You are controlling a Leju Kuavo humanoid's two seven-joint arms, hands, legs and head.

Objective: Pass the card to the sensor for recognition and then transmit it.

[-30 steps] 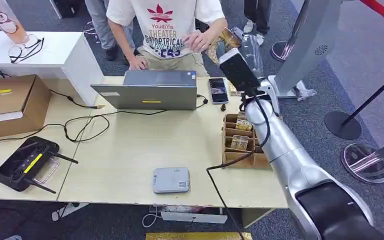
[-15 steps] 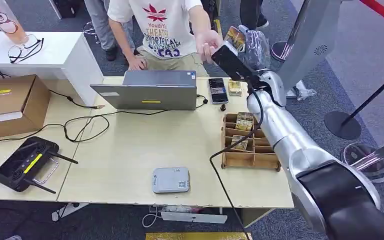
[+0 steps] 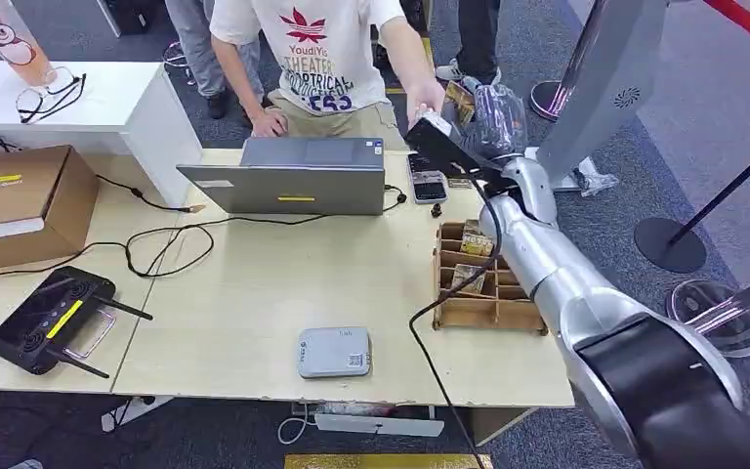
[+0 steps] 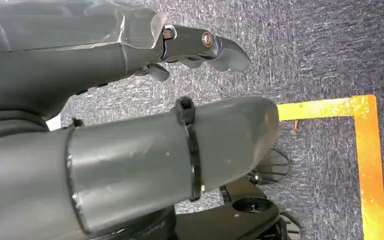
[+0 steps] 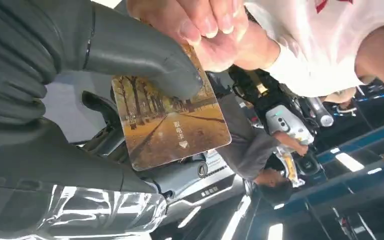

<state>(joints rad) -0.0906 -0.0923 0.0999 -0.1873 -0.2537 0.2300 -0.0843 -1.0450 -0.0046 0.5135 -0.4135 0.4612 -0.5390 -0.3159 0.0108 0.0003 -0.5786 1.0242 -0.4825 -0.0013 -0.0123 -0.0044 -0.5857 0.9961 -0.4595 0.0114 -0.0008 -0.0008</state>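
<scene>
- Right robot hand (image 5: 55,75): raised beyond the far right corner of the table (image 3: 254,283); the thick grey thumb is still over the card (image 5: 172,125), but the hand is opening, so the card is being released.
- Card: printed with a tree-lined autumn path and small white characters; held in the air, off the table, its free end standing out past the thumb.
- Person's hand (image 5: 210,25): at the card's edge next to the thumb, fingertips curled toward it; whether they grip the card cannot be told. In the head view the same hand (image 3: 428,98) meets the right robot hand (image 3: 469,117) above the table's far right corner.
- Left robot hand (image 4: 145,100): hangs above grey carpet with a yellow tape mark; thumb and darker fingers are apart with nothing between them.
- Wooden compartment box (image 3: 483,278): at the right edge of the table, under the silver right arm, with cards in some compartments.
- Phone (image 3: 429,183): flat at the far edge, just beside the laptop (image 3: 293,176).
- Grey card reader (image 3: 334,352): near the front edge, well apart from the held card.
- Black controller (image 3: 49,318): at the front left corner.
- Cardboard box (image 3: 15,200): at the left edge.
</scene>
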